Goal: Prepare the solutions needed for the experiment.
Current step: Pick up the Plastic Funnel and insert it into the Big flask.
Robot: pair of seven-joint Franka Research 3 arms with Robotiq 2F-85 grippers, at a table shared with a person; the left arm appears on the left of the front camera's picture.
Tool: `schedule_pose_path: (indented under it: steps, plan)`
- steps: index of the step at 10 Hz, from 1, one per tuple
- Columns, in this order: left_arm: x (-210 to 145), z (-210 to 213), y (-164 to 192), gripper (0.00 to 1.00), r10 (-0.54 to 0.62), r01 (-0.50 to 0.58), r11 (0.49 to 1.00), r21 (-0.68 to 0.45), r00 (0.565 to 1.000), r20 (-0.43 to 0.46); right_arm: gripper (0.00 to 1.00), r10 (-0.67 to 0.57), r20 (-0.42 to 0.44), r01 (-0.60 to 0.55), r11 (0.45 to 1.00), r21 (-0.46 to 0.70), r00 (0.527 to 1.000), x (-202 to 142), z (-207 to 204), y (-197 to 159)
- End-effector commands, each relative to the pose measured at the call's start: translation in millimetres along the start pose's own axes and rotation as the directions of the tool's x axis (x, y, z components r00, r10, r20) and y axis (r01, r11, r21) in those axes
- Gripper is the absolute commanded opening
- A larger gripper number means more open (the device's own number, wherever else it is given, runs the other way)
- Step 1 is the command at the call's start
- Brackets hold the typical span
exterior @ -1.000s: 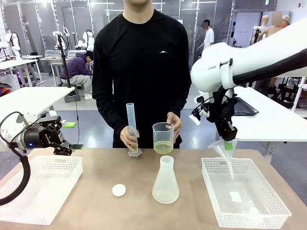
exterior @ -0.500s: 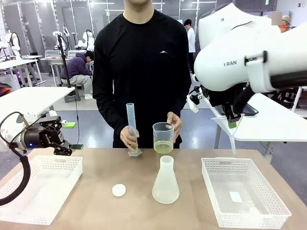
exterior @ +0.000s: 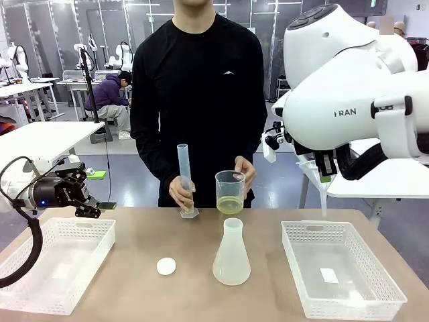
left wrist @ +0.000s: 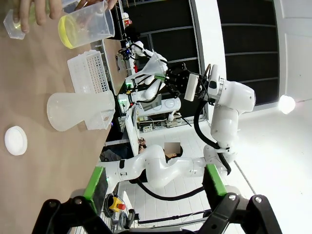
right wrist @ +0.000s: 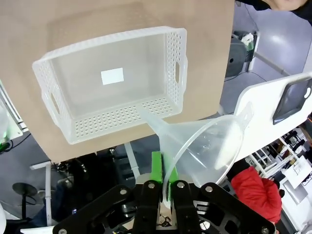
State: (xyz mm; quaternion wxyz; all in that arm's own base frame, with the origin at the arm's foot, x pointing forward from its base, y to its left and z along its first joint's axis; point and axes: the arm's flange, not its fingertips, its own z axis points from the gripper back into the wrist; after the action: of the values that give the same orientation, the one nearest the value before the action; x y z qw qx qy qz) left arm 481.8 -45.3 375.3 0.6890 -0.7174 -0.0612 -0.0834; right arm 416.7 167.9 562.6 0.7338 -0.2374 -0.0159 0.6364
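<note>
Front view: beaker (exterior: pixel 230 184) w/ yellow-green soln (exterior: pixel 230 205); R jaws pinch funnel (exterior: pixel 312 172), L jaws wide

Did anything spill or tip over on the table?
No, nothing stands out. The flask stands upright, the table looks dry, and the person holds the beaker upright.

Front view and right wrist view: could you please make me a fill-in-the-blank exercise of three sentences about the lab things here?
1. The robot's right hand is shut on a clear plastic ____.
2. The person holds a beaker of yellow-green liquid and a tall measuring ____.
3. On the table, between the left basket and the right basket, stands a conical ____.
Missing words: funnel; cylinder; flask.
</note>
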Motion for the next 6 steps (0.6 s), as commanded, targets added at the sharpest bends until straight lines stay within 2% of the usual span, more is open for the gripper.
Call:
schedule_pose_path:
  steps: [1,4,5,6]
  plan:
    - [-1,0,-2,1.00,-0.004,0.004,1.000,-0.013,1.000,-0.005,0.00,0.025,-0.004,-0.025,1.000,0.002,1.000,2,4,-5]
    - [-1,0,-2,1.00,-0.004,0.004,1.000,-0.013,1.000,-0.005,0.00,0.025,-0.004,-0.025,1.000,0.002,1.000,2,4,-5]
    - [-1,0,-2,1.00,-0.004,0.004,1.000,-0.013,1.000,-0.005,0.04,0.008,0.004,-0.008,1.000,0.000,1.000,3,2,-1]
    - [-1,0,-2,1.00,-0.004,0.004,1.000,-0.013,1.000,-0.005,0.04,0.062,0.026,-0.060,0.996,-0.073,0.998,20,7,1]
